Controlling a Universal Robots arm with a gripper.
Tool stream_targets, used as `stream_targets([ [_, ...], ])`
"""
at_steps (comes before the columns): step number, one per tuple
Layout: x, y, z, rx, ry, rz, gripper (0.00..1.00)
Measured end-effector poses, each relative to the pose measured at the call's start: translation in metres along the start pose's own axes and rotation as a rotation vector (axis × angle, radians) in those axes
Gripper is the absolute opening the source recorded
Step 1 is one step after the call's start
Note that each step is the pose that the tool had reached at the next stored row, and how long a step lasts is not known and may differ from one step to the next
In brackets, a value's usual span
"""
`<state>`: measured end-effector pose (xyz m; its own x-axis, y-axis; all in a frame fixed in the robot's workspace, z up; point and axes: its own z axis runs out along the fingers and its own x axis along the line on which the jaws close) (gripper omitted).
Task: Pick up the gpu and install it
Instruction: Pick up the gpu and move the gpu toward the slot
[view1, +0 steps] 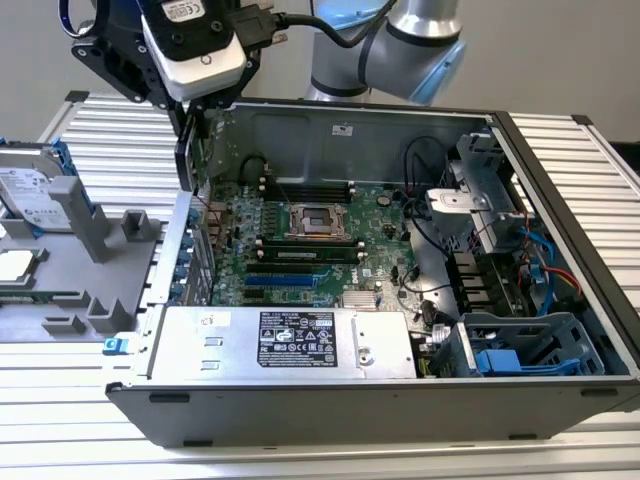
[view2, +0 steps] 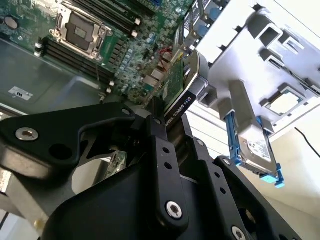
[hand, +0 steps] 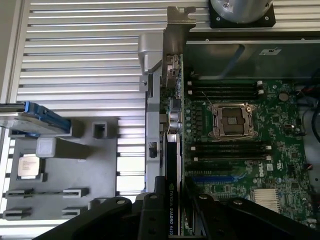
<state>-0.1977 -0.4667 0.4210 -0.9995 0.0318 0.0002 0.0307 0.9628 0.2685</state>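
My gripper (view1: 186, 118) is shut on the gpu (view1: 186, 162), a slim card with a black shroud, hanging edge-down over the open computer case's wall at the exterior view's left. In the first wrist view the gpu (hand: 172, 185) shows edge-on between my fingers (hand: 150, 212), with its silver end bracket (hand: 152, 65) at the far end, beside the green motherboard (hand: 240, 150). The second wrist view shows the black shroud (view2: 181, 106) clamped in the gripper (view2: 162, 122), above the case's rear port area. The card is still above the motherboard (view1: 310, 240), not seated in a slot.
The open case (view1: 400, 330) holds a power supply (view1: 290, 340), a CPU socket (view1: 318, 222), memory sticks (view1: 300, 254), cables and a drive cage (view1: 520, 345). Beside the case, on the exterior view's left, a grey fixture (view1: 90, 280) carries a hard drive (view1: 35, 190) and a processor chip (view1: 18, 265).
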Motion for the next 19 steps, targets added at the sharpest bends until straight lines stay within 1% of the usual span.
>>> stream_targets([
  [19, -0.0267, 0.0008, 0.0002, 0.0, 0.0, 0.0, 0.0],
])
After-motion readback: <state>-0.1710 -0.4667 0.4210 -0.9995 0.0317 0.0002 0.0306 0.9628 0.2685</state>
